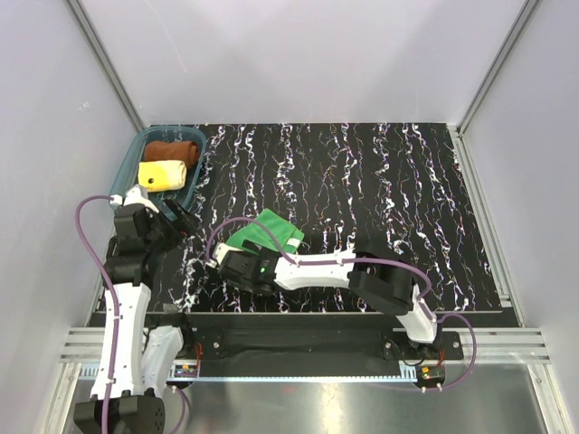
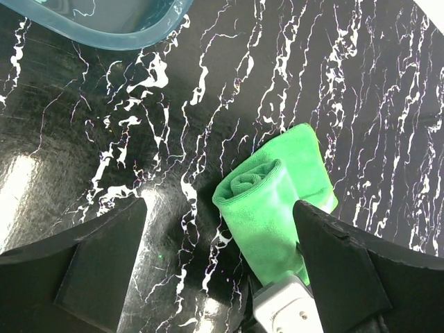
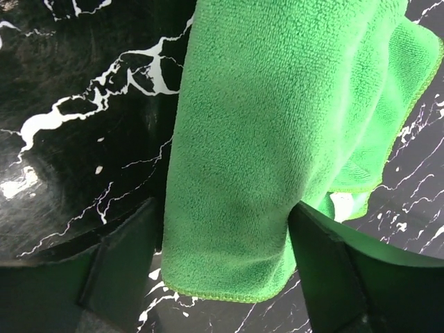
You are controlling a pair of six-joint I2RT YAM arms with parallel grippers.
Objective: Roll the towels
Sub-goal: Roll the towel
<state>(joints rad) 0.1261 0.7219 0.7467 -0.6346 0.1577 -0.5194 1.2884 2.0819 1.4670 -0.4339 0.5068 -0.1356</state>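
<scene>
— Closest up, the right pincer point(image 3: 223, 208): what's it doing?
— Released, its fingers spread astride the green towel point(image 3: 277, 104). The cloth's edges reach both fingers.
— Where does that towel lie?
— On the tabletop point(image 1: 389, 199), just ahead of the arms. It's partly rolled: one end shows a coil, with a flat flap beside it.
— And the left pincer point(image 2: 220, 208)?
— Released too, with nothing between its fingers. It's over the tabletop near the teal tray point(image 1: 127, 167).
— The others?
— The rust-brown towel point(image 1: 172, 147) and pale yellow towel point(image 1: 163, 174) lie side by side in the tray, the yellow nearer the arms.
</scene>
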